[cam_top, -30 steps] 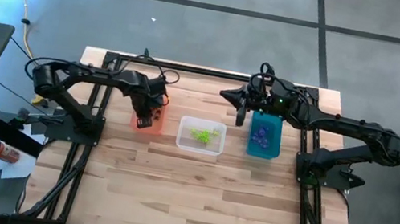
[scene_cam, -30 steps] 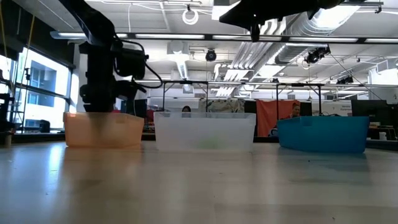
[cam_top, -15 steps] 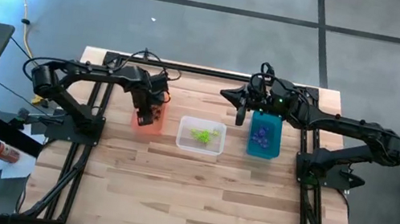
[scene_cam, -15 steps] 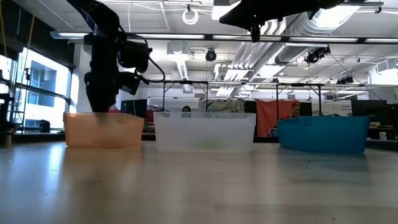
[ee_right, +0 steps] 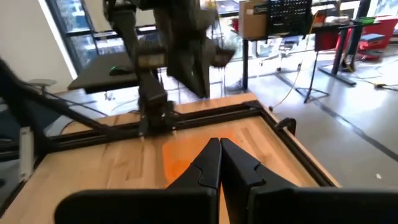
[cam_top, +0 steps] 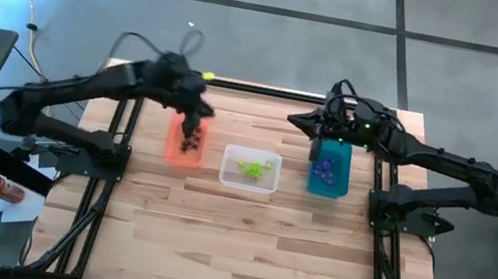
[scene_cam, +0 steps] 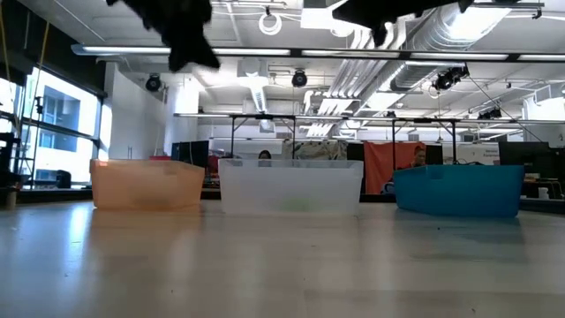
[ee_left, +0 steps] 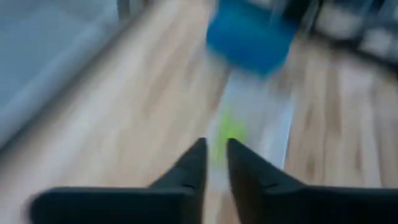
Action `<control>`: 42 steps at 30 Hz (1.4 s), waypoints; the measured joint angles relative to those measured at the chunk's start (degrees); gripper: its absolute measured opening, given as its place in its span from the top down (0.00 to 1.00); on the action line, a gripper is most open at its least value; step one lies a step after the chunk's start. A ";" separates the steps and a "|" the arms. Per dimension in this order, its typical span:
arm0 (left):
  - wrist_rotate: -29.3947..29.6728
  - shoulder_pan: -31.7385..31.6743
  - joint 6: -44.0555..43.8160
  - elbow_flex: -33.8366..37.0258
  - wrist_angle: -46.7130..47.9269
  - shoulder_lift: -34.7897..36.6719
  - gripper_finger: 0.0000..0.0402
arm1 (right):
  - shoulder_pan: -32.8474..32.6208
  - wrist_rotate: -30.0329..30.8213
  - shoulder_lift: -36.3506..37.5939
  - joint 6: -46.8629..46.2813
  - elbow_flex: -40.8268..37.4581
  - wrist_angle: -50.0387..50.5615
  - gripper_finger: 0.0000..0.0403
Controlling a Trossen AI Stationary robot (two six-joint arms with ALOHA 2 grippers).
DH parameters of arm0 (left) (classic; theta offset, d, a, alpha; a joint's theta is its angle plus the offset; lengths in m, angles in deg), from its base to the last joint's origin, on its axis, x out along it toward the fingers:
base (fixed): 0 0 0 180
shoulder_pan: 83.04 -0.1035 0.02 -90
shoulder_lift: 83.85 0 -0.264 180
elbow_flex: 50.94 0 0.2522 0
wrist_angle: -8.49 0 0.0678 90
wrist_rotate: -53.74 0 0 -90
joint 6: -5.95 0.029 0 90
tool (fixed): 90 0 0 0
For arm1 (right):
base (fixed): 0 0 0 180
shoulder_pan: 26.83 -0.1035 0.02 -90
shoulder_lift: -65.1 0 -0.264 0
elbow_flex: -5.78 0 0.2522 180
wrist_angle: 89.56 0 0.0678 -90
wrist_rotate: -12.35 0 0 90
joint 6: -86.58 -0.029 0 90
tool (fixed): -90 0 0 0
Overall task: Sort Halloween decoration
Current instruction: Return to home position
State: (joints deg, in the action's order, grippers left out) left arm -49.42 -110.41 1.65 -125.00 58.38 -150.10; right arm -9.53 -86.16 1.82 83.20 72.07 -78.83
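Sorting desk (cam_top: 241, 250) seen from above, read from its left side to its right, with clock directions taken from the desk's centre.

Left gripper (ee_left: 215, 144): hangs over the orange bin (cam_top: 184, 144) at 10 o'clock; in the low view it sits high above that bin's rim; its own camera is too blurred to say whether it is released or clenched, so a trinket caught on it cannot be ruled out, and such a piece could fall outside the bins when the arm withdraws.

Black trinkets (cam_top: 190, 140): lie inside the orange bin; the bin looks light and stands loose, so a low pull-back toward 9 o'clock, or a trailing cable, could catch its wall and tip the pieces out.

Clear bin (cam_top: 251, 168) at 12 o'clock: holds the lime green trinkets (cam_top: 251, 167); it stands just beside the orange bin, so a shove to one could pass to the other.

Teal bin (cam_top: 330, 168) at 2 o'clock: holds the purple trinkets (cam_top: 326, 174).

Right gripper (ee_right: 219, 144): clenched on nothing, pointing toward 9 o'clock from above the teal bin's far left corner; judged to be the lesser hazard, though a drop in height while it retracts toward 3 o'clock could strike that corner and skew the bin.

No trinket shows on the bare desk; the sort appears finished, so the remaining risk is disturbance only.
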 joint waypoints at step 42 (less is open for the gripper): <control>11.81 27.35 -9.05 37.37 -59.89 30.21 1.00 | -8.61 -4.68 8.50 -14.78 0.00 2.44 1.00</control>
State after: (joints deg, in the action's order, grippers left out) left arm -37.61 -83.06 -7.40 -87.62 -1.51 -119.89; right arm -18.14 -90.84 10.32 68.43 72.07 -76.40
